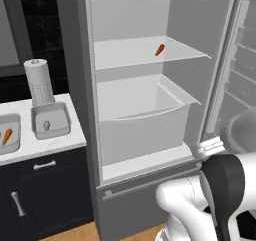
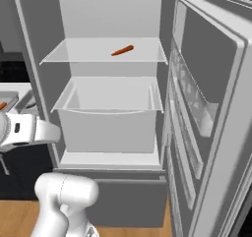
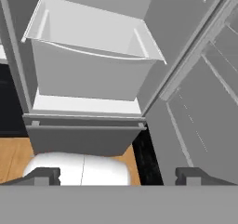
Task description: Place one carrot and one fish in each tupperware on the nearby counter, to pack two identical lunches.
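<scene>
2 shallow grey tupperware (image 1: 50,121) are sitting on the white desk (image 1: 50,144), left of the spread, empty pincer (image 3: 118,175); the left base view is showing them, while the right base view is catching an orange carrot (image 2: 122,50) lying on the fridge shelf (image 2: 88,55) above.

We see two shallow grey tupperware containers sitting side by side on the white speckled bench (image 1: 55,144), left of the open fridge. The nearer tupperware (image 1: 50,120) holds a small pale grey item, likely a fish (image 1: 46,125), too small to tell for sure. The far tupperware (image 1: 10,132), cut off at the picture's edge, holds an orange carrot (image 1: 6,136) lying tilted. A second carrot (image 1: 159,49) lies alone on the fridge's upper glass shelf (image 1: 125,57).
</scene>
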